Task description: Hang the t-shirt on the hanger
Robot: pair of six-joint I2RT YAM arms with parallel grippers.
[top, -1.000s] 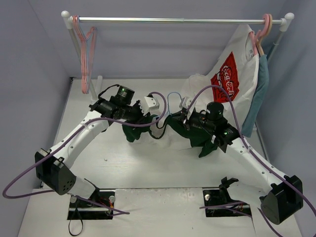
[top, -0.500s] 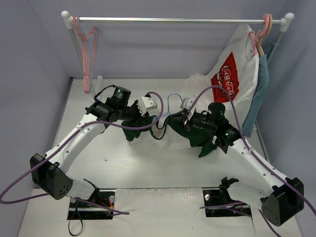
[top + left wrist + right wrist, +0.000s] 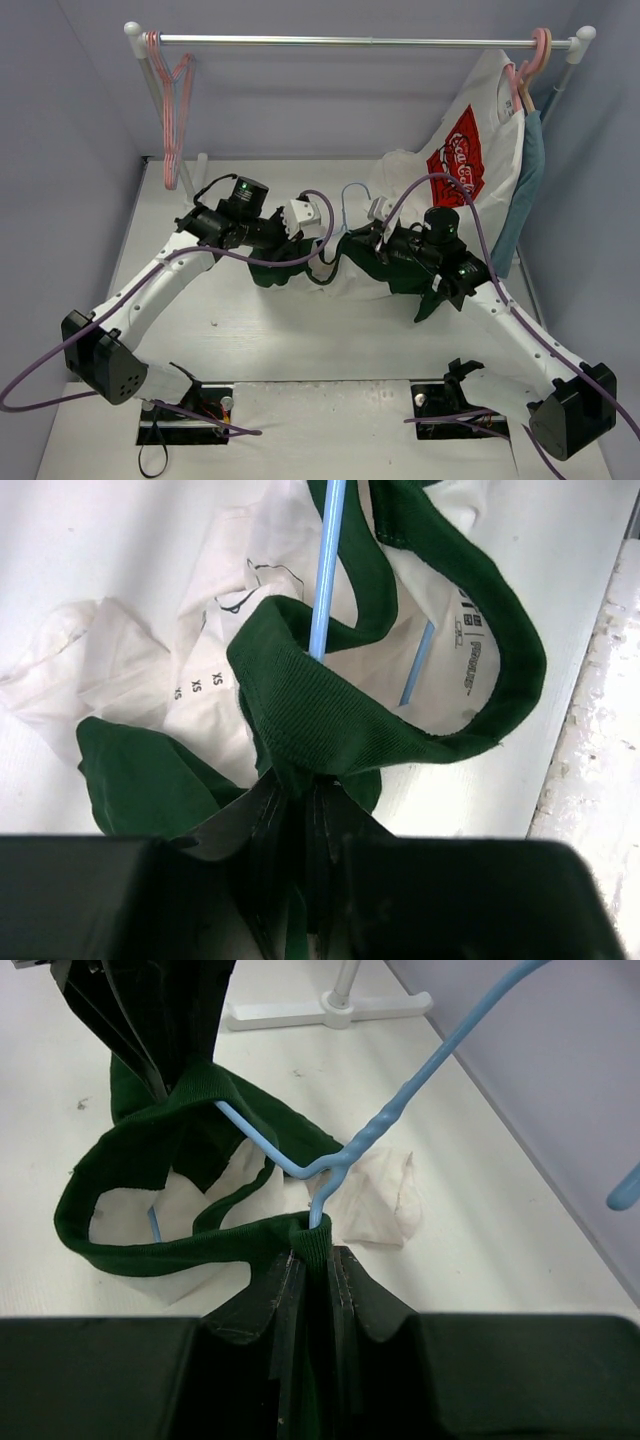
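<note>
The white t-shirt with dark green sleeves and collar hangs bunched between my two grippers above the table middle. My left gripper [image 3: 288,243] is shut on its ribbed collar [image 3: 330,720]. My right gripper [image 3: 368,243] is shut on the collar's other side [image 3: 320,1240], with a wire arm of the hanger caught in the pinched fold. The light-blue wire hanger [image 3: 370,1135] runs through the collar opening; its hook [image 3: 350,192] sticks up between the grippers. One blue wire [image 3: 325,570] also crosses the collar in the left wrist view.
The shirt's white body hangs below the collar. A rail [image 3: 360,41] spans the back, with pink hangers [image 3: 172,110] at its left and a white red-logo t-shirt [image 3: 470,140] and a teal garment [image 3: 528,170] at its right.
Both grippers have shifted slightly, still holding the collar. The shirt's green sleeve now hangs a bit lower on the right. The hanger hook stays between them.
</note>
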